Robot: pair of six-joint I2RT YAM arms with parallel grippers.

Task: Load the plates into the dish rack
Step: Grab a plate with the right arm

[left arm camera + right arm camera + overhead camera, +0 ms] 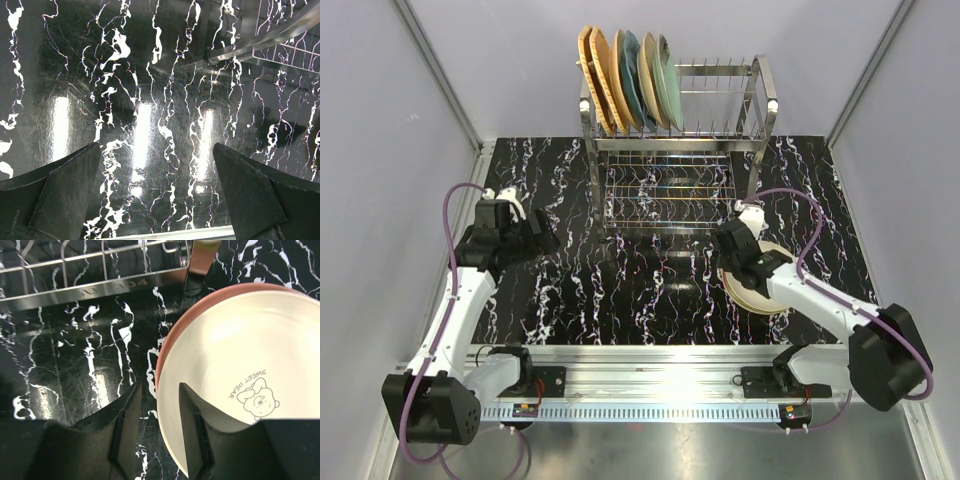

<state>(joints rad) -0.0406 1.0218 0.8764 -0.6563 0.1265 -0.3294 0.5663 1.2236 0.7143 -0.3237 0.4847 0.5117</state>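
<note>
Several plates stand on edge in the left half of the dish rack's top tier. Two more lie stacked at the right on the table: a cream plate with a bear print on top of a pink-edged plate. My right gripper straddles the left rim of the cream plate, one finger over its inside, the other outside over the table, and a gap still shows at the rim. My left gripper hangs wide open over bare table to the left of the rack, holding nothing.
The black marbled table stretches between the arms. The rack's lower frame runs just beyond my right gripper. Grey walls close in the left, right and back. A metal rail lines the near edge.
</note>
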